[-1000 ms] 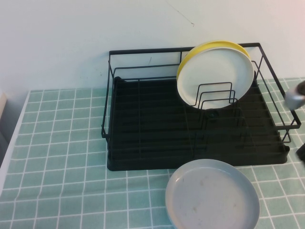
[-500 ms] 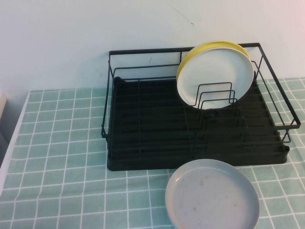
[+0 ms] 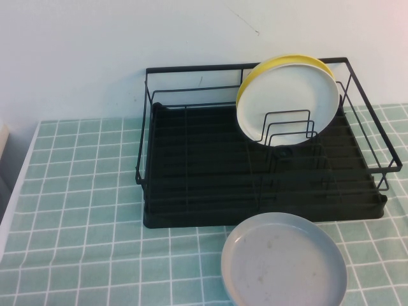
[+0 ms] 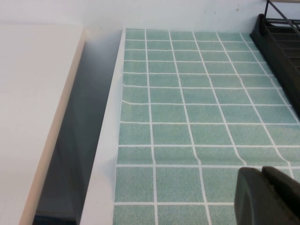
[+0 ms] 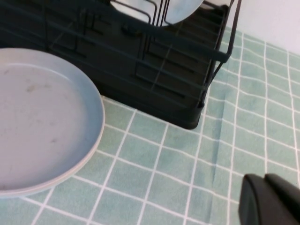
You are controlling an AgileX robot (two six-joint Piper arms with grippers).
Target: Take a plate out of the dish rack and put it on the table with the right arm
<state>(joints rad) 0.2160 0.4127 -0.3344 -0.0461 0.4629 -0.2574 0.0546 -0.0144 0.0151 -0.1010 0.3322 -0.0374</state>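
The plate (image 3: 284,262) lies flat on the tabletop (image 3: 83,210) just before the dish rack (image 3: 258,185). Left gripper (image 4: 268,196) and right gripper (image 5: 272,199) hover beside the rack, jaws closed and empty. A careless sweep could nudge the plate.

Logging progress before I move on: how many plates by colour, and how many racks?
Grey plate, flat on the table: 1
White plate, upright in the rack: 1
Yellow plate, upright in the rack: 1
Black rack: 1
Total: 4
Left gripper and right gripper: over tiles, shut.
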